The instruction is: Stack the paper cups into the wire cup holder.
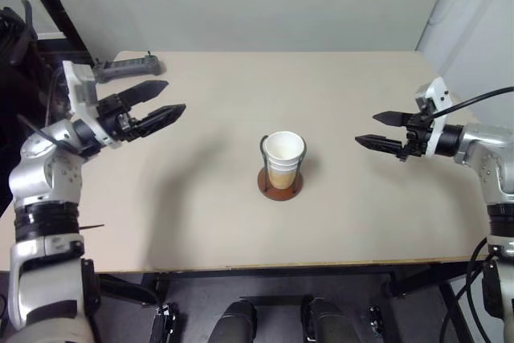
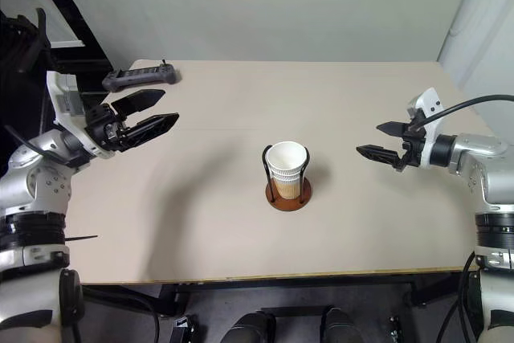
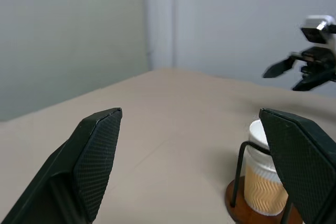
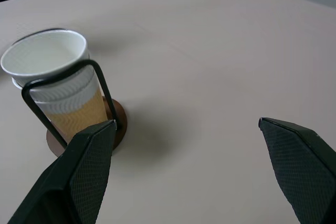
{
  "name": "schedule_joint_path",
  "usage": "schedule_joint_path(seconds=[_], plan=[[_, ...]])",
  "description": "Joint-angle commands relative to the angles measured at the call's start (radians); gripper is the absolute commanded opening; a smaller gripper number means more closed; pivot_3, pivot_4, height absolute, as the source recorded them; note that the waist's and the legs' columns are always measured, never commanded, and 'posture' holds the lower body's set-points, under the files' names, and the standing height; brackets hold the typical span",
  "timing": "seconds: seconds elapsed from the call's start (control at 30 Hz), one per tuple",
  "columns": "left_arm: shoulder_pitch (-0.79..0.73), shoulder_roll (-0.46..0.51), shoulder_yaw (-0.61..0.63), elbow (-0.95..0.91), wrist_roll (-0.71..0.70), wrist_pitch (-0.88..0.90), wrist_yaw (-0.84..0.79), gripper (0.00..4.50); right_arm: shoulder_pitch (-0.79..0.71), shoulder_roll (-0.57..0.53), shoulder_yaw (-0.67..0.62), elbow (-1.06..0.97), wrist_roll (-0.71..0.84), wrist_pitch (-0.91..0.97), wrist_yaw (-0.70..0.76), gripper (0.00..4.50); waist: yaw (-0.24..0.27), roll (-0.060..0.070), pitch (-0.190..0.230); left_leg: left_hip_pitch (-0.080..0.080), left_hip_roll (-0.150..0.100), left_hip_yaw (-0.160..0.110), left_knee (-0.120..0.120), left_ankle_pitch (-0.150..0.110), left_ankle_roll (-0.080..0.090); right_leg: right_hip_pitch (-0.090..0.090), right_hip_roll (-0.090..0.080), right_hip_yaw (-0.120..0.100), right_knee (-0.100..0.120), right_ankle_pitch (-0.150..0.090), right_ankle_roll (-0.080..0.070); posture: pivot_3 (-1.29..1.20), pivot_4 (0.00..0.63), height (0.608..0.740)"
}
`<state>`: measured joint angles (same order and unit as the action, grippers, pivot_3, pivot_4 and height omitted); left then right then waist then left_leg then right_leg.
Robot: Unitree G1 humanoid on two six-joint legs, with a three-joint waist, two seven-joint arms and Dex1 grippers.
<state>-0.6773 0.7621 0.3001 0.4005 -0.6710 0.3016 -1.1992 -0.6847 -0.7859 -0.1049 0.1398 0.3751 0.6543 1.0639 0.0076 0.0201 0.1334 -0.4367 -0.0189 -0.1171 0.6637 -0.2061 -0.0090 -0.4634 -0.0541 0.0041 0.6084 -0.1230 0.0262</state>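
- The paper cups [image 1: 283, 156] sit nested in the wire cup holder [image 1: 280, 178] at the middle of the table [image 1: 209, 222] — by the look of it, the stacking is done.
- The left gripper [image 1: 165, 100] hangs with fingers spread and empty, well to the left of the holder; the right gripper [image 1: 376, 130] does the same on the other side.
- The step in hand looks like withdrawal — best done by keeping both arms wide of the wire loops, so nothing tips the stack.
- A dark controller [image 1: 127, 67] lies at the far left edge; the left arm should avoid it.

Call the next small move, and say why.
Probably just lower both arms to rest. The cups sit nested in the wire holder, none loose on the table. Left gripper and right gripper hang open, empty, well apart.
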Motion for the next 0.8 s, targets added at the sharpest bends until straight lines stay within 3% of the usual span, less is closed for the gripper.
schedule_joint_path(seconds=[0.03,0.27,0.8], plan=[[0.018,0.002,0.055,-0.102,-0.032,0.03,0.05,4.5,0.008,-0.023,-0.08,-0.055,0.043,0.009,-0.033,4.49,0.002,0.0,0.0,0.0,0.0,-0.001,0.0,0.0,0.0,0.0,0.0,0.0,0.0,0.0,0.0,0.0,0.15,0.74],[0.06,-0.005,0.104,-0.124,-0.04,0.03,0.094,4.5,0.052,-0.04,-0.138,-0.087,0.069,0.022,-0.089,4.49,0.004,0.0,0.0,0.001,-0.001,-0.002,0.0,0.0,0.0,0.002,0.0,0.0,0.0,0.0,-0.001,0.0,0.15,0.74],[0.158,-0.007,0.136,-0.285,-0.076,0.091,0.169,4.5,0.055,-0.032,-0.088,-0.076,0.055,-0.006,-0.098,4.49,0.004,0.0,0.0,0.0,-0.003,-0.005,-0.001,-0.002,-0.001,0.002,0.0,0.0,-0.001,-0.001,0.001,0.0,0.15,0.74]])
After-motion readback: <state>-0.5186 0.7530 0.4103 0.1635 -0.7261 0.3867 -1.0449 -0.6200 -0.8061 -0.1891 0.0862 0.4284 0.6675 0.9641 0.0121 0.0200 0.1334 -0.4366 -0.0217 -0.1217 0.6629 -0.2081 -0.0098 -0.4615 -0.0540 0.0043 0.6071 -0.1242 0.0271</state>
